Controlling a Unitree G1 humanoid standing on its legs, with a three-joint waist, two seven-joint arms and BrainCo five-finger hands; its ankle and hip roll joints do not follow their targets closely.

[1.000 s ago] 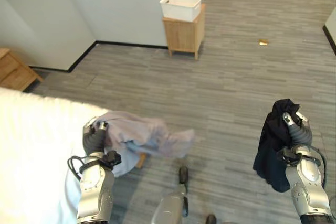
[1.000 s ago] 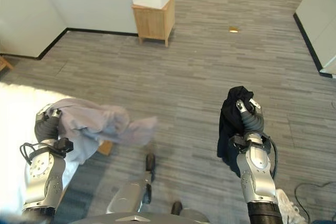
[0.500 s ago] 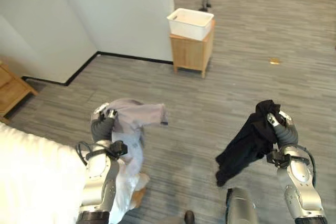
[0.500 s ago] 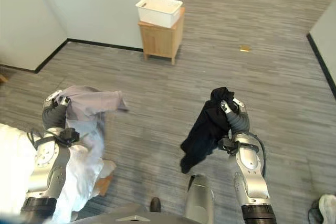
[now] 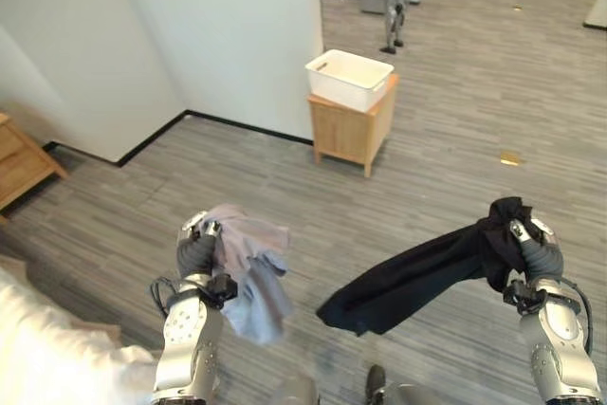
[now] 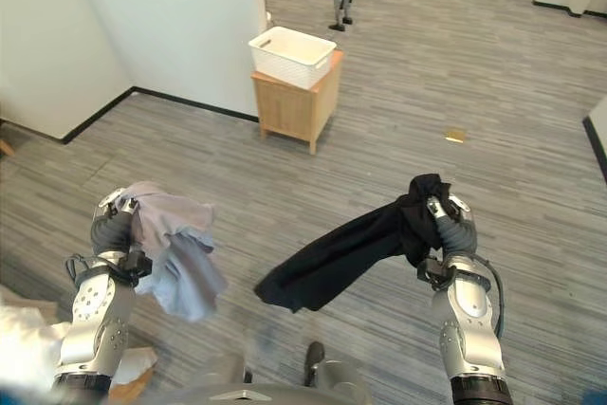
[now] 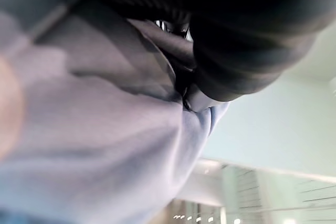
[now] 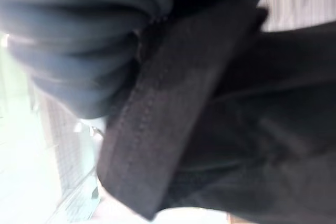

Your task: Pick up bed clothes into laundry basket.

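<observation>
Black garment (image 5: 417, 272) swung out | right robot hand (image 5: 533, 246) clenched on it

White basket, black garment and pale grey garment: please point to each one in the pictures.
white basket (image 5: 348, 80): left eye view, on its front wall.
black garment (image 6: 332, 253): right eye view, on its hanging middle.
pale grey garment (image 5: 254, 284): left eye view, on its hanging fold.

Soft matt cloth: lilac garment (image 5: 248, 267), black garment (image 5: 417, 272). White plastic laundry basket (image 5: 349, 79) on a light wooden cabinet (image 5: 352, 130); grey wood-grain floor (image 5: 446, 168).
</observation>
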